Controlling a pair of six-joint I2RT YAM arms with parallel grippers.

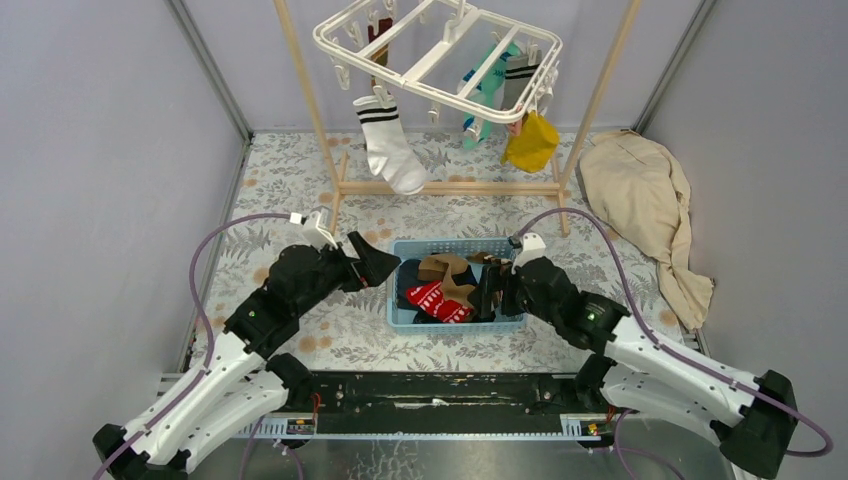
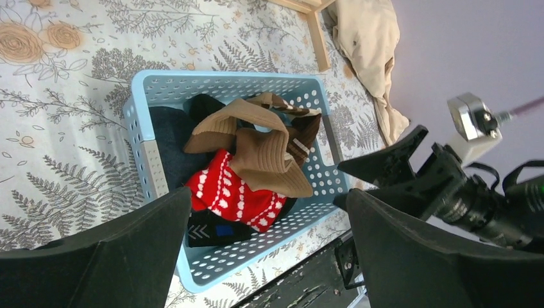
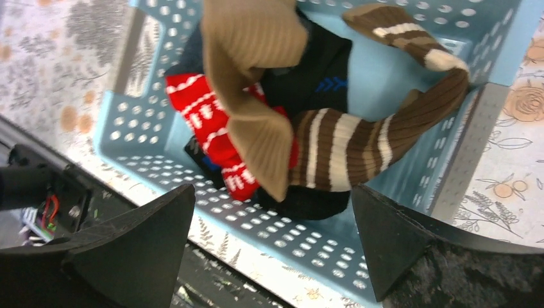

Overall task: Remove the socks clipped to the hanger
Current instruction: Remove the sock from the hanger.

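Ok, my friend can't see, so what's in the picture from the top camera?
The left gripper and right gripper hover open by a blue basket of socks. Behind, a white hanger holds more: a white striped sock, teal socks, a yellow sock.

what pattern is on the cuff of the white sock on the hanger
The white sock has two black cuff stripes; top external view shows it best.

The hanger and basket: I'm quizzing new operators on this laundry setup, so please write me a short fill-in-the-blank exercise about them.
On the hanger, the sock nearest the beige cloth is ____. The red patterned sock lies in the ____ basket. The left gripper and right gripper both stand ____. Missing words: yellow; blue; open.
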